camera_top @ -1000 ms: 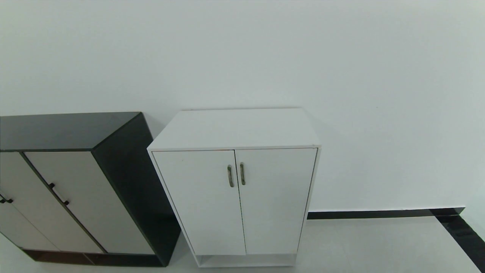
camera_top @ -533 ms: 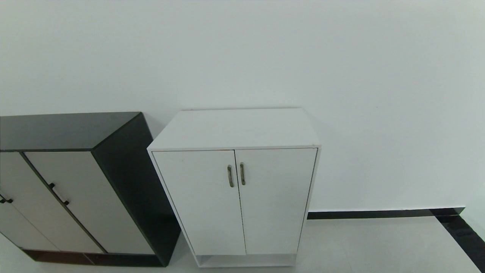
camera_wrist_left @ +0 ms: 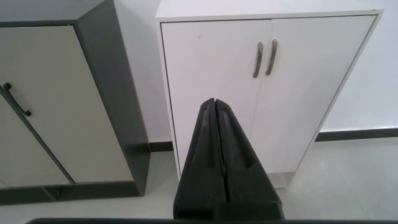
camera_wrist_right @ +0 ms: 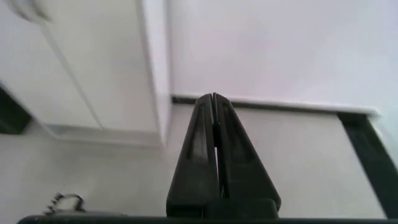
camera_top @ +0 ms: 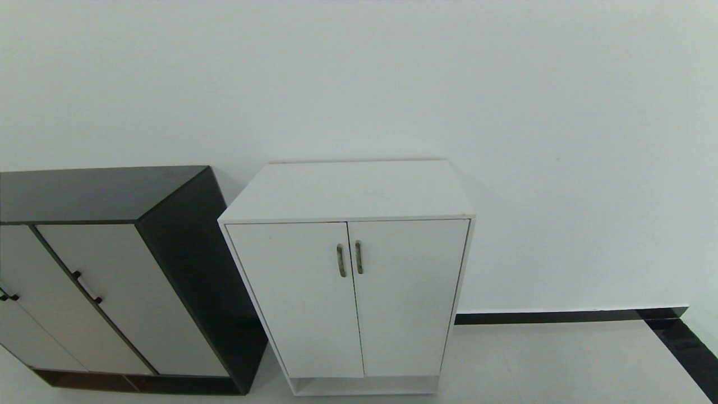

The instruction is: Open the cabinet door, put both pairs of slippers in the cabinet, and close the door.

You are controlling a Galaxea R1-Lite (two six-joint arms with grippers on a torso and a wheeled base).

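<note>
White wall (camera_top: 392,78) behind, pale grey floor (camera_top: 533,365) below, black skirting strip (camera_top: 561,317) where they meet. White cabinet (camera_top: 348,191) stands against the wall, approx mid head view; both its doors (camera_top: 297,297) are shut flush, so the inside can't be seen. Two metal handles (camera_top: 340,260) are upright, side by side at the centre seam, in the doors' upper part. Low open slot (camera_top: 364,385) runs under the doors at floor level. Dark cabinet (camera_top: 185,252) is just beside it on the left, angled a bit, w/ beige doors (camera_top: 112,297) also shut and a black handle (camera_top: 87,287) on one; contents hidden too. L gripper (camera_wrist_left: 214,102) in left wrist view: fingers pressed together, no gap, nothing btwn them, pointing at the white cabinet's front, well apart from it. R gripper (camera_wrist_right: 214,98) in right wrist view: fingers likewise pressed together, holding nothing, over the floor off the white cabinet's right corner, skirting strip beyond. Vs 1 s and 0.5 s ago: head view is the same; doors, handles and both cabinets sit in the same spots, no change.
</note>
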